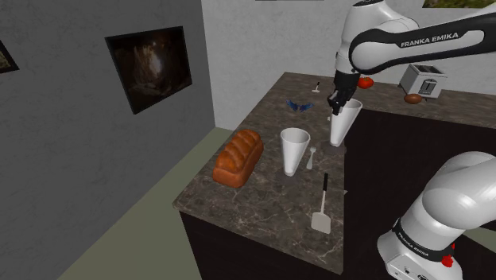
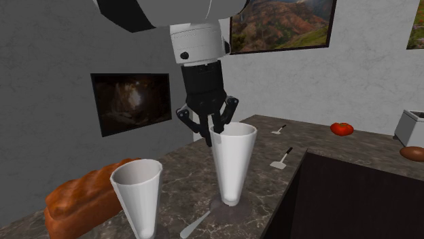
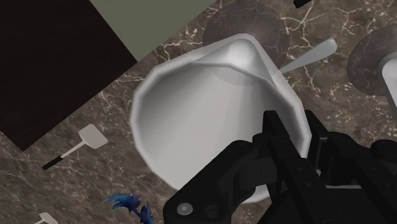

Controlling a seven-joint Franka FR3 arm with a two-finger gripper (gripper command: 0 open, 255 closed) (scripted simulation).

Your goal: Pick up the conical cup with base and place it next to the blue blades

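Observation:
Two pale conical cups stand on the dark marble counter [image 1: 262, 199], each on a dark round base. My gripper [image 1: 338, 103] is shut on the rim of the one nearer the arm [image 1: 345, 123], one finger inside and one outside. That cup [image 2: 231, 163] leans slightly; its tip is at its base disc [image 2: 227, 206], and I cannot tell if it is lifted. The wrist view looks down into this cup [image 3: 210, 108], my gripper [image 3: 305, 137] clasping its rim. The blue blades [image 1: 299, 105] lie farther back on the counter, also seen by the gripper [image 3: 130, 205].
The second cup [image 1: 295, 149] stands beside a spoon [image 1: 311, 157] and a bread loaf [image 1: 238, 157]. A spatula [image 1: 322, 208] lies near the front edge. At the back are a small spatula [image 1: 317, 86], a tomato [image 1: 366, 81] and a toaster [image 1: 421, 80].

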